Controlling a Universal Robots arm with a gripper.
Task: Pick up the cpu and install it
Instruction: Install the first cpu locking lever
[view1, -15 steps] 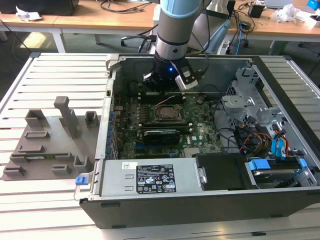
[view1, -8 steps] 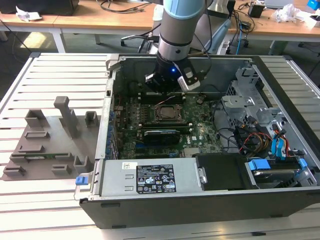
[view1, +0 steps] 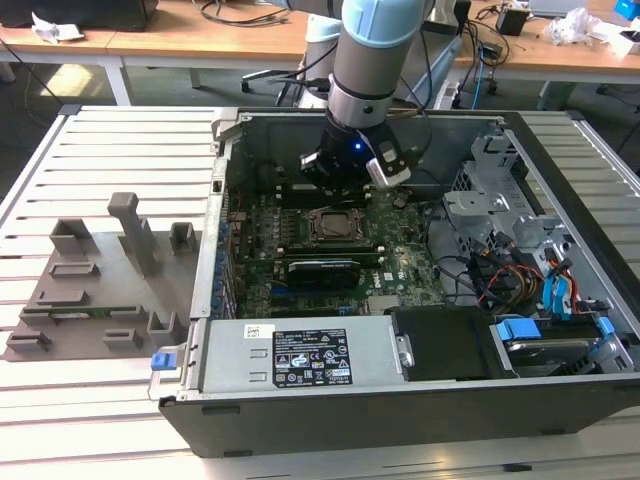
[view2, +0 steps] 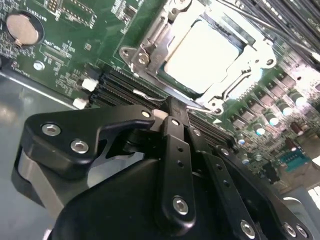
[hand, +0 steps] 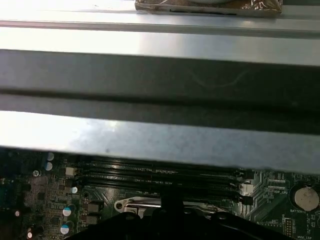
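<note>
A slatted bench is topped by an open computer case. Over its green motherboard the gripper is held with fingers drawn together, nothing clamped, just beside the socket frame. The cpu is seated flat inside that frame.

Open case on slatted table, green motherboard inside, grey fixture blocks (beside case, exterior view's left).
</note>
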